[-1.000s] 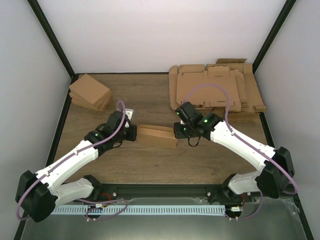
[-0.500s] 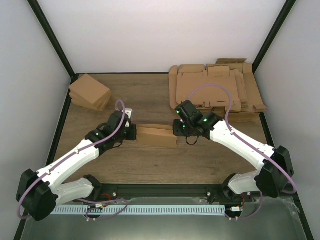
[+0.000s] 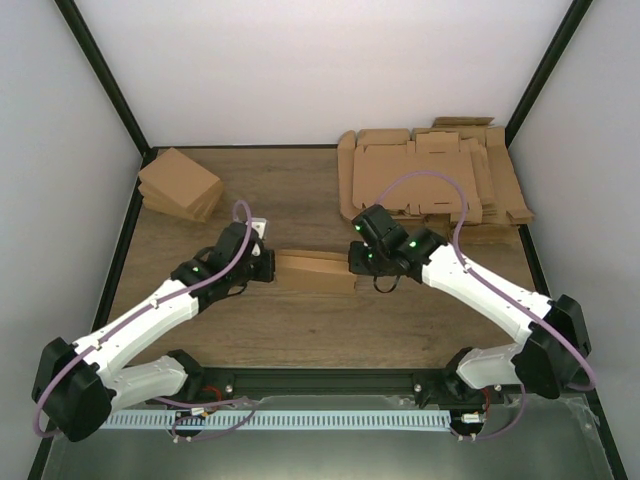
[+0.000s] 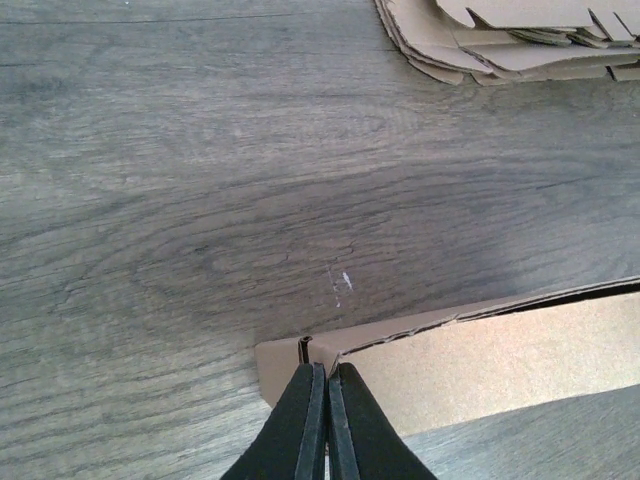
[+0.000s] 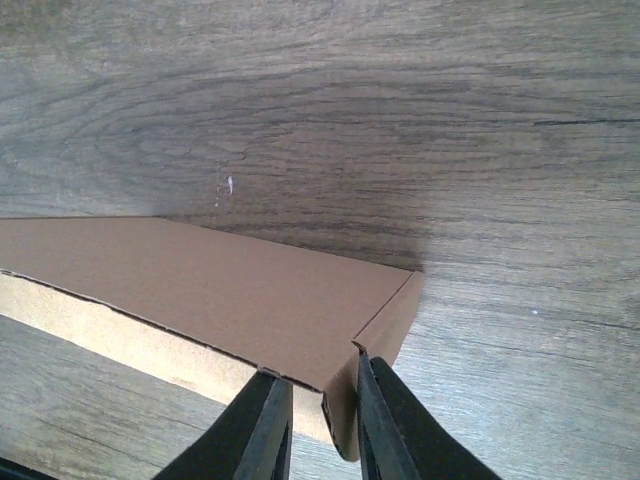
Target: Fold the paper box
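We had the paper box held up above mid-counter, long axis running left-right between both arms. The left fingers were pinched shut on its left end, and the right fingers were part open around the right end wall.

Left arm: white shells, black joints.
Right arm: same white and black.
Bases: black blocks at the table's near edge.
Cables: purple, one looping over each arm.
Lights: green dots on both wrists.
End effector fingers: black, tapered, matte.
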You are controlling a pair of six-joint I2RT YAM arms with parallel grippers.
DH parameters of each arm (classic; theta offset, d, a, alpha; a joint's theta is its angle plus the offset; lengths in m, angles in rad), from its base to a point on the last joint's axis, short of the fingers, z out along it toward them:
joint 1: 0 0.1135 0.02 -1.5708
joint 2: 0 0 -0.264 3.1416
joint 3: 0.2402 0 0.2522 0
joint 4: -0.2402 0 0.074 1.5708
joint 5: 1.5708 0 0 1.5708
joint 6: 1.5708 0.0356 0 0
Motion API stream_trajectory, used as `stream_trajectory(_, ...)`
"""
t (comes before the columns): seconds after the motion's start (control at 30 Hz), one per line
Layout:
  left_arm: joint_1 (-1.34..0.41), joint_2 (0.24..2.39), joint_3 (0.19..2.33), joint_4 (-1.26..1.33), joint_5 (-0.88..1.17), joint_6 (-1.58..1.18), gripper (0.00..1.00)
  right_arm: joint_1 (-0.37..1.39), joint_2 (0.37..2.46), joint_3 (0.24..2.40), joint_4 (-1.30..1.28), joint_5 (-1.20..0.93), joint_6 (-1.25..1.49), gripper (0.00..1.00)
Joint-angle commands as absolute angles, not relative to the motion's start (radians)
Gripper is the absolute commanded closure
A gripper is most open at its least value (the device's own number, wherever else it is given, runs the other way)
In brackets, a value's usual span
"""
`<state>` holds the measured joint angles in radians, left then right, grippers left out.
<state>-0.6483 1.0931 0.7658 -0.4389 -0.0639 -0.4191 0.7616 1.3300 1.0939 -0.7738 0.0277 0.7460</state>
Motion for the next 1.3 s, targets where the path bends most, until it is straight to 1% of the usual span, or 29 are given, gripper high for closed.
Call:
stream_trajectory(0.0, -0.66, 1.1, 0.792, -0.413, -0.052, -0.418, 0.96, 0.765, 1.29, 1.106, -0.782, 0.085, 0.748, 0.79)
stream_trajectory(0.23, -0.668, 1.107, 0.797, -0.419, -0.057, -0.416, 0.96, 0.765, 1.272, 1.111, -0.826, 0.133, 0.716, 0.73)
stream_trajectory(0.5, -0.673, 1.109, 0.805, -0.429, -0.071, -0.414, 0.96, 0.764, 1.255, 1.115, -0.834, 0.12, 0.678, 0.83)
stream_trajectory(0.6, -0.675, 1.111, 0.807, -0.432, -0.071, -0.414, 0.96, 0.764, 1.256, 1.117, -0.83, 0.099, 0.669, 0.88)
stream_trajectory(0.7, -0.678, 1.114, 0.811, -0.434, -0.071, -0.415, 0.96, 0.764, 1.257, 1.117, -0.824, 0.084, 0.666, 0.96)
stream_trajectory(0.73, -0.679, 1.115, 0.813, -0.435, -0.072, -0.416, 0.96, 0.763, 1.258, 1.117, -0.824, 0.08, 0.666, 0.97)
stream_trajectory(1.27, -0.699, 1.127, 0.823, -0.437, -0.087, -0.424, 0.96, 0.764, 1.271, 1.092, -0.777, 0.007, 0.733, 0.99)
